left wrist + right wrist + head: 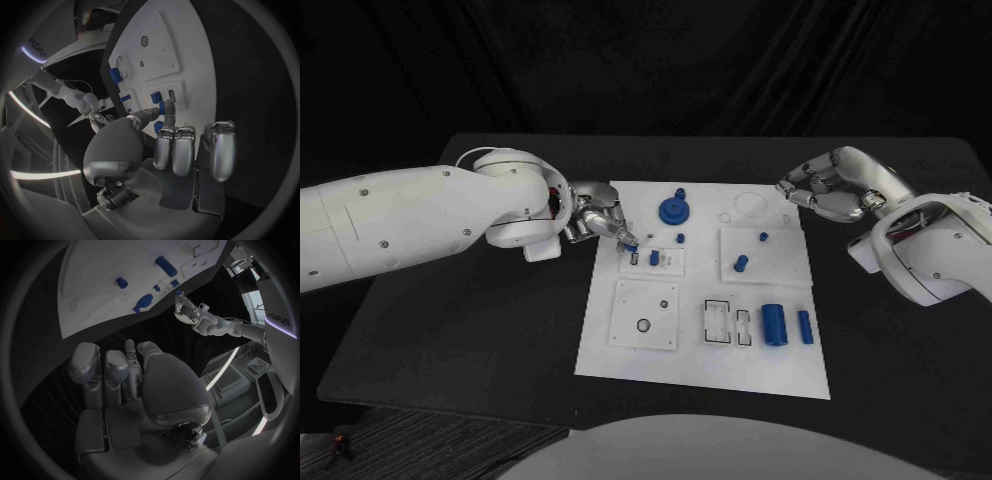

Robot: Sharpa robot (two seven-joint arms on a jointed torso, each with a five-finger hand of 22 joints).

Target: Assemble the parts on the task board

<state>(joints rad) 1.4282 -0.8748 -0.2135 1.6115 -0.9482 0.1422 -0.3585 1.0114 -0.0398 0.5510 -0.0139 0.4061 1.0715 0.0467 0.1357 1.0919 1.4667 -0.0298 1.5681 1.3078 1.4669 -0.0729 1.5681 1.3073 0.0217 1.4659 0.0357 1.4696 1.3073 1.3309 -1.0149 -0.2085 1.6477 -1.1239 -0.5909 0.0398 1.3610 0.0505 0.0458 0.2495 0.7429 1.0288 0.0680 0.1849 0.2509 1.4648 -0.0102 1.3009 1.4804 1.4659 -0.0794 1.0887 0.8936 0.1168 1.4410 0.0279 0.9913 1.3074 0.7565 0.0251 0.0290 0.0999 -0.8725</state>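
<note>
Both robot hands flank the task board (704,375): left (599,222) over its edge, right (822,188) outside.

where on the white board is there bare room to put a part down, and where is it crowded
Bare room: the near strip of the task board, below the square plate with the ring and the two large blue cylinders. The black table left of the board is also free. Crowded: the far left corner, where the left robot hand holds a small blue part beside the blue gear.
</note>
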